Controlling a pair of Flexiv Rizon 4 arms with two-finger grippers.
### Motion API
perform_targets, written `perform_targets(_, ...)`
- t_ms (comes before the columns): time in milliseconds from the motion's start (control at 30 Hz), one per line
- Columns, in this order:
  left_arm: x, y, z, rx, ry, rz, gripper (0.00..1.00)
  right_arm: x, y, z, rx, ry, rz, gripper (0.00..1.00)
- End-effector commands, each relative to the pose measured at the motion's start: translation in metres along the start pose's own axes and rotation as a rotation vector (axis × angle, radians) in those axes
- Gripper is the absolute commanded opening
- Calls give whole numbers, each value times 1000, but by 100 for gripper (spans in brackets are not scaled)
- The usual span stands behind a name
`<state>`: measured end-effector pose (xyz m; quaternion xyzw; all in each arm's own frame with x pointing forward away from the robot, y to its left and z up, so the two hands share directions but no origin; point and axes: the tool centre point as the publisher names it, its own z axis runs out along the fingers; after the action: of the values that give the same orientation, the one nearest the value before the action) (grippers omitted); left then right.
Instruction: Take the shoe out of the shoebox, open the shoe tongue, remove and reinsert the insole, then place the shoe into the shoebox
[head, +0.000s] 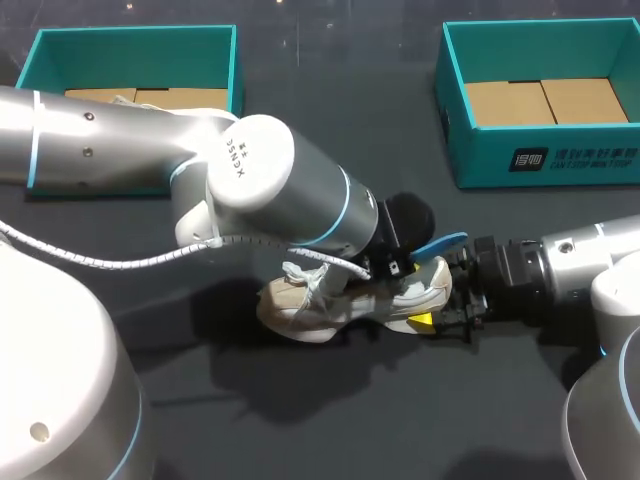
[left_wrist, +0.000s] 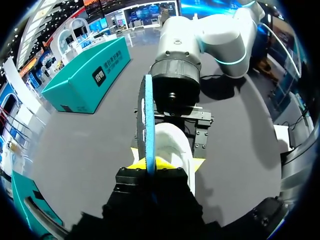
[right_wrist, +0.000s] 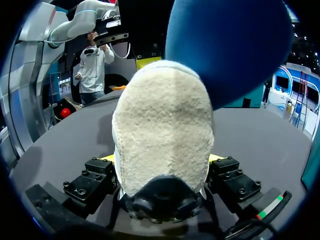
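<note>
Shoe: a pale sneaker (head: 330, 305) (left_wrist: 172, 145) (right_wrist: 162, 125) sat mid-bench, outside both boxes, toe toward my left and heel toward my right, with its laces loose on top. Whether its sole touched the bench (head: 300, 420) could not be told.
Insole: a blue insole (head: 440, 243) (left_wrist: 149, 120) (right_wrist: 230, 50) stood on edge just above the heel. Whether its far end sat inside the shoe could not be told.
Left tool: the left tool (head: 405, 262) (left_wrist: 150, 166) was over the heel end of the shoe, its fingers pressed on the insole from both sides, pinching it.
Right tool: the right tool (head: 440, 298) (right_wrist: 162, 159) came in level from my right, with a yellow tip on each side of the heel, clamped on the shoe.
Left box: a teal left box (head: 130, 40) was at the far left of the bench, partly behind the left arm and well apart from the shoe. Brown card showed inside it.
Right box: a teal right box (head: 545, 155) (left_wrist: 90, 77) was at the far right, open-topped with brown card on its floor, and well apart from the shoe.
</note>
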<state>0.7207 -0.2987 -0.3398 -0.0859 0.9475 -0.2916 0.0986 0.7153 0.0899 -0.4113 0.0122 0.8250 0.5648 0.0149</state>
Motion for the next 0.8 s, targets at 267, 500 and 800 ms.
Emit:
perform_targets(267, -6, -16, -31, 14, 140, -78, 0, -1, -1, 0, 4, 0, 1, 0)
perform_targets(500, -5, -39, -62, 42, 277, -152, 0, -1, -1, 0, 4, 0, 1, 0)
perform_targets(800, 8, -58, -125, 115, 391, -139, 0, -1, -1, 0, 4, 0, 1, 0)
